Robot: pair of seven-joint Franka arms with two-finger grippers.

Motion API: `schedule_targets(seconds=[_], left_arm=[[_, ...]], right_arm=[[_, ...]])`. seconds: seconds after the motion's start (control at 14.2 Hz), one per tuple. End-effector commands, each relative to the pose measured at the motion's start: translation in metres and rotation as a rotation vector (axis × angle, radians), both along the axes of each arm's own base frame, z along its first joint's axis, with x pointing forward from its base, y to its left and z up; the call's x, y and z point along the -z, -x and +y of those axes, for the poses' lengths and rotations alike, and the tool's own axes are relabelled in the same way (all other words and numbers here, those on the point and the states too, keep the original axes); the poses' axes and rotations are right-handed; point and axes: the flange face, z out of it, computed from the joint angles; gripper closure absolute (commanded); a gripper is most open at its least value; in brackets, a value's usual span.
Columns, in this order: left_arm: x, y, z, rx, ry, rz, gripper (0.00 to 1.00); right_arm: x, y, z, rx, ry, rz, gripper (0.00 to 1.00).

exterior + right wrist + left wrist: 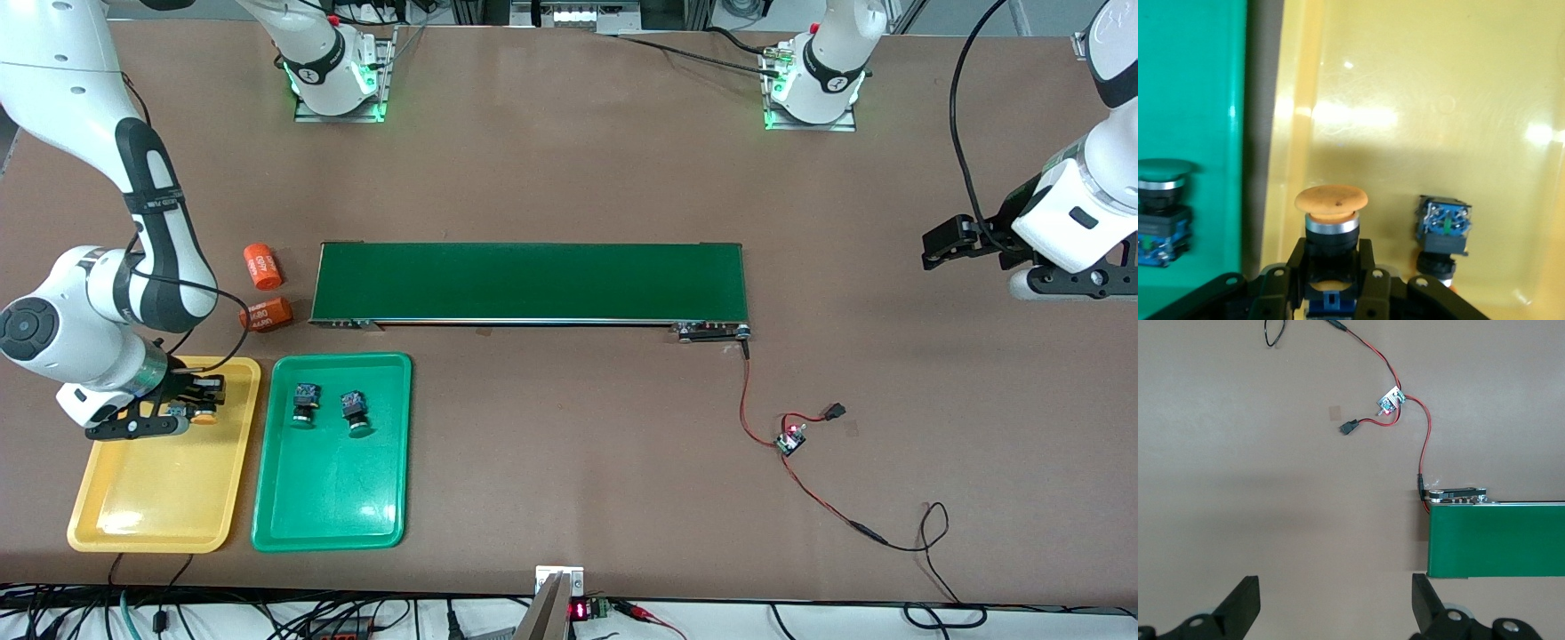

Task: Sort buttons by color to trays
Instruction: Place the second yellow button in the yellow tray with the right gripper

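Nearest me I see the yellow tray [151,507] beside the green tray [333,498]. Two green buttons [305,402] lie in the green one. My right gripper [182,411] hangs over the yellow tray, clamped on an orange-capped button [1331,223]; another button [1443,233] lies in that tray beside it. Farther off, past the conveyor belt [530,282], my left gripper [1335,603] waits wide open over bare table, holding nothing

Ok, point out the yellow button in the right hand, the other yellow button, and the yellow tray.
held yellow button [1331,199], right wrist view, cap.
second yellow button [1443,223], right wrist view, blue body.
yellow tray [151,498], front view, bare floor.
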Motion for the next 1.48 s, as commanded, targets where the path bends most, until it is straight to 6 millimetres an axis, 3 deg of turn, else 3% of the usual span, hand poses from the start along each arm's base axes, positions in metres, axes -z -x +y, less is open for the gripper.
schedule_targets(seconds=[0.0,0.07,0.14,0.35,0.49,0.7,0.84,1.05,1.19,1.34,1.41], left_arm=[[-0.004,-0.001,0.0,0.022,-0.009,-0.003,0.0],[-0.005,0.0,0.001,0.02,-0.007,-0.002,0.0],[-0.006,0.001,0.001,0.02,-0.008,0.004,0.0],[-0.005,0.001,0.0,0.022,-0.01,0.006,0.0],[-0.005,0.001,0.0,0.021,-0.01,0.006,0.0],[-0.005,0.001,-0.001,0.023,-0.008,0.006,0.0],[-0.006,0.001,-0.004,0.025,-0.009,0.003,0.0],[-0.006,0.001,-0.002,0.02,-0.008,0.004,0.0],[-0.006,0.001,-0.002,0.02,-0.008,0.004,0.0],[-0.006,0.001,-0.002,0.02,-0.008,0.004,0.0],[-0.006,0.001,-0.002,0.02,-0.008,0.004,0.0]], right_arm=[[0.004,-0.008,-0.017,-0.022,0.008,-0.044,0.77],[0.004,-0.008,-0.019,-0.024,0.012,-0.045,0.45],[0.002,-0.008,-0.016,-0.022,0.009,-0.047,0.0],[-0.024,-0.007,-0.006,-0.022,0.002,-0.051,0.0],[-0.065,0.0,0.011,0.0,-0.023,-0.012,0.0],[-0.168,0.029,0.05,0.076,-0.053,0.056,0.0],[-0.242,0.063,0.06,0.09,-0.062,0.075,0.0],[-0.314,0.124,0.064,0.086,-0.064,0.106,0.0],[-0.332,0.146,0.064,0.084,-0.063,0.103,0.0],[-0.332,0.153,0.066,0.084,-0.063,0.124,0.0],[-0.328,0.154,0.081,0.074,-0.056,0.151,0.0]])
